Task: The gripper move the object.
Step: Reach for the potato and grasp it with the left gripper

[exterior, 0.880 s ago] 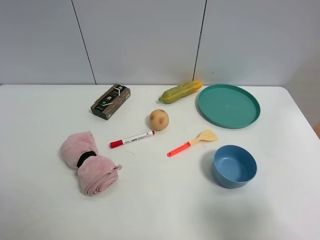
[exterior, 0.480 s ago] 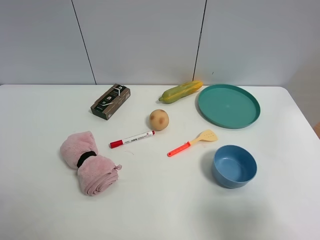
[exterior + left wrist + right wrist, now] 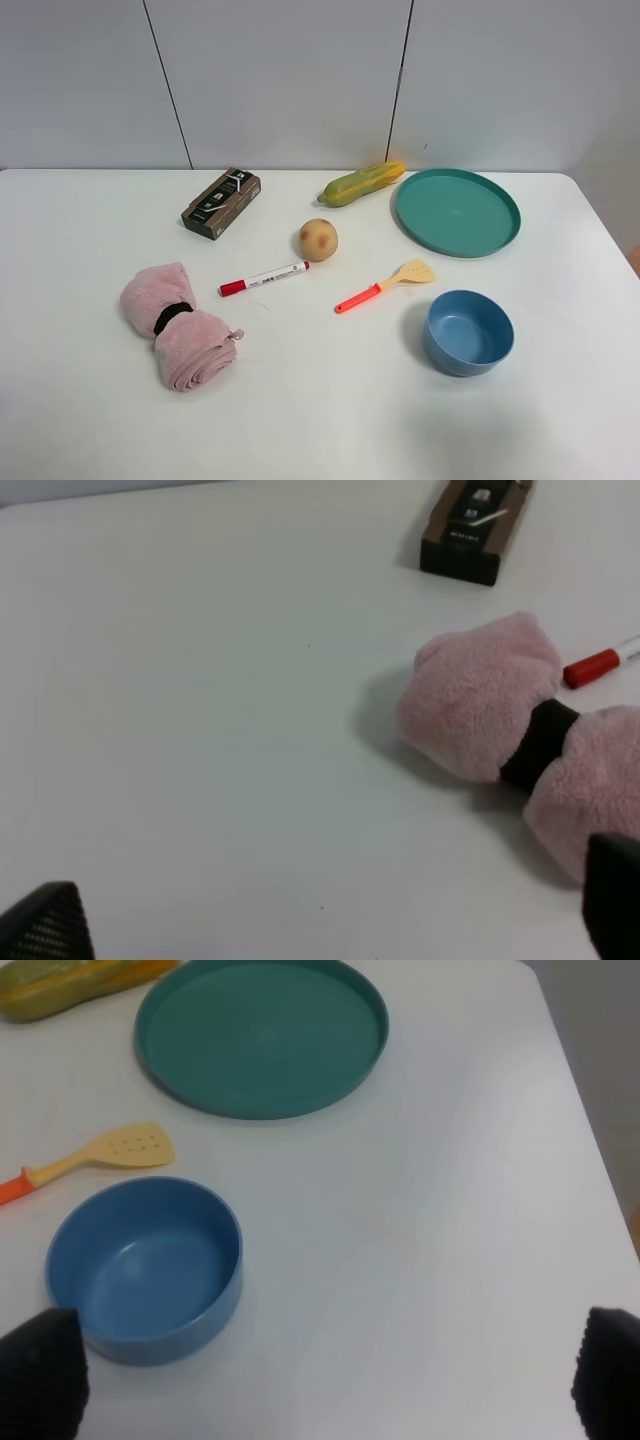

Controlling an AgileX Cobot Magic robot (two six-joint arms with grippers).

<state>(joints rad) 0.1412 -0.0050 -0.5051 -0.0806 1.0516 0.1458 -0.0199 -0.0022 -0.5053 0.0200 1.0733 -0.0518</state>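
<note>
Object (image 3: 318, 240) is found resting on the table (image 3: 320, 420), between corn cob (image 3: 361, 183) and marker (image 3: 264, 278); it is framed by neither wrist view. Left gripper (image 3: 326, 910) and right gripper (image 3: 324, 1372) are spread wide, nothing held.

the right gripper (image 3: 322, 1378) shows only two black fingertips (image 3: 40, 1370), its jaws spread wide over the white tabletop (image 3: 450, 1260). one fingertip sits just in front of the blue bowl (image 3: 145, 1270). a spatula (image 3: 100, 1155) lies just beside the bowl, the teal plate (image 3: 260, 1035) beyond it, the corn (image 3: 70, 985) near the plate's rim.
</note>
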